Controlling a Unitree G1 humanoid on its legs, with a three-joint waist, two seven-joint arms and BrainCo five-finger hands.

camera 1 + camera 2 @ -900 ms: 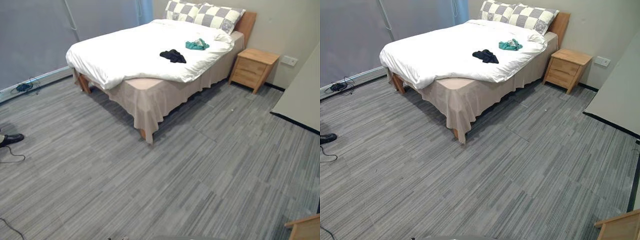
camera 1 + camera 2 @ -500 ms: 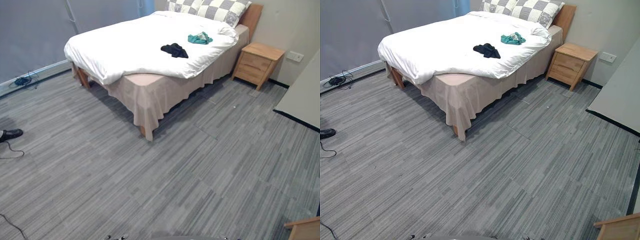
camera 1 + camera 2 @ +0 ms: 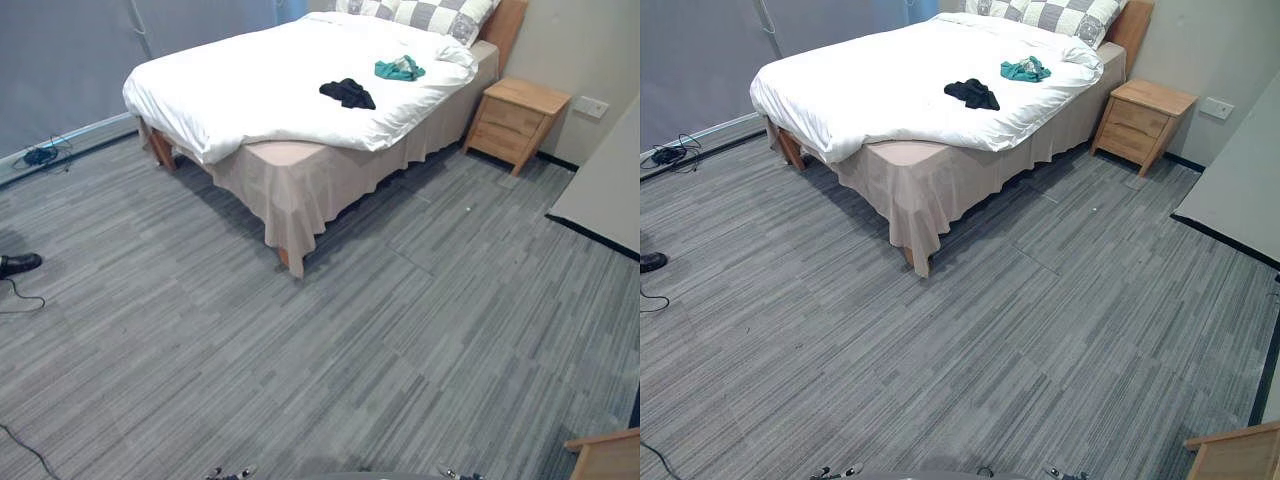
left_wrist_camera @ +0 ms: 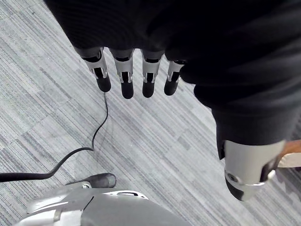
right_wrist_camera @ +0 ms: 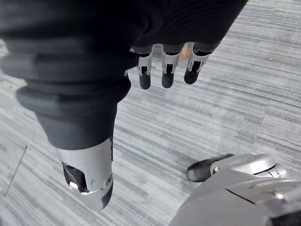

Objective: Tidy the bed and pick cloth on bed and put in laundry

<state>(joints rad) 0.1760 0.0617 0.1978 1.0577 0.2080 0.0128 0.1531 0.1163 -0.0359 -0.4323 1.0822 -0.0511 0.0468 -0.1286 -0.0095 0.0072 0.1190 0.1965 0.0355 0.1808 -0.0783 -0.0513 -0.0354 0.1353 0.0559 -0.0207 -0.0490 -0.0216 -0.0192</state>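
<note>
Cloth, two pieces, both on the bed and well away from either hand. Left hand (image 4: pixel 126 75) hangs over the grey floor (image 3: pixel 350 350), fingers straight and relaxed, holding nothing. Right hand (image 5: pixel 164 70) is the same (thumb out to one side, loose), with bare floor under it.

Outward from the hands there is a wide stretch of open floor up to the near corner of the bed (image 3: pixel 155 150). At that corner the beige bed skirt (image 3: pixel 300 190) drops to the floor. The white duvet (image 3: pixel 240 80) overhangs the foot edge and the right-side edge.

The black cloth (image 3: pixel 347 93) lies on the duvet, right of the middle, near the right-side edge. The teal cloth (image 3: pixel 399 68) sits further up, close to the checkered pillows (image 3: pixel 440 12), apart from the black one.

A wooden nightstand (image 3: pixel 517 112) stands just beside the head of the bed on its right. Between the bed and a pale slanted panel (image 3: pixel 610 190) on the right runs a lane of floor.

At the floor's left edge is a person's dark shoe (image 3: pixel 20 264). A wooden furniture corner (image 3: pixel 605 455) shows at lower right.
</note>
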